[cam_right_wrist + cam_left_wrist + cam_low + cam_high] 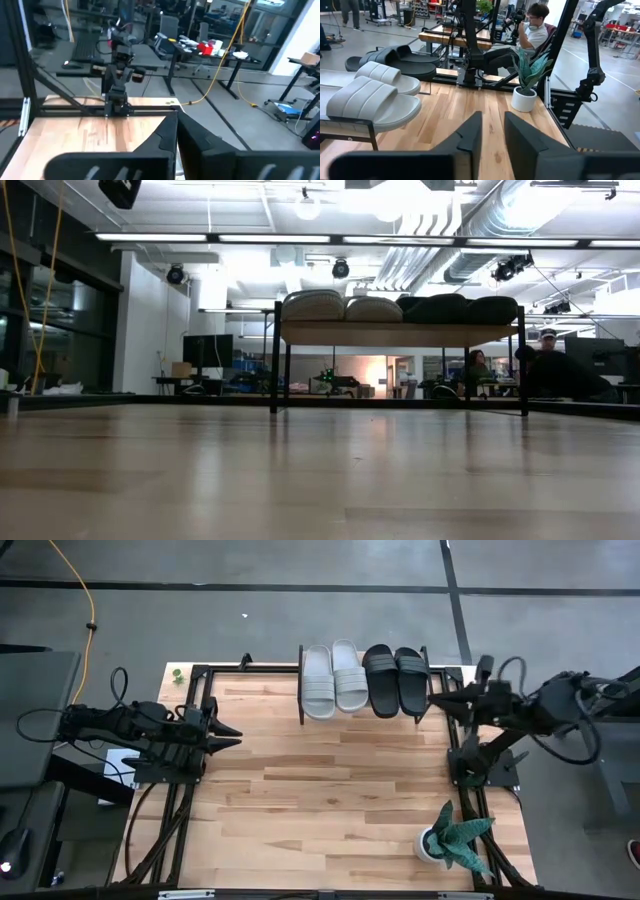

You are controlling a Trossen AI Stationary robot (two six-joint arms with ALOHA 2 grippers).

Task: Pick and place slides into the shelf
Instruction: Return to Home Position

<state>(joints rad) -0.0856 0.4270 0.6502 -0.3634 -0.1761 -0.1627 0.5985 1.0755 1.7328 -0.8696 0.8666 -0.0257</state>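
All four slides (348, 675) lie side by side on the shelf (400, 333). They look light, soft and grippy, and the wide strap seems the best hold. The left gripper (237, 735) is well off the shelf, fingers slightly parted; the right gripper (432, 700) is beside the shelf's end, fingers pressed together.

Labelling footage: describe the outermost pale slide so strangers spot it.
At the far edge of the wooden table a low shelf carries four slides. It is the pale slide at the left arm's end; its neighbour is pale too, the rest black.
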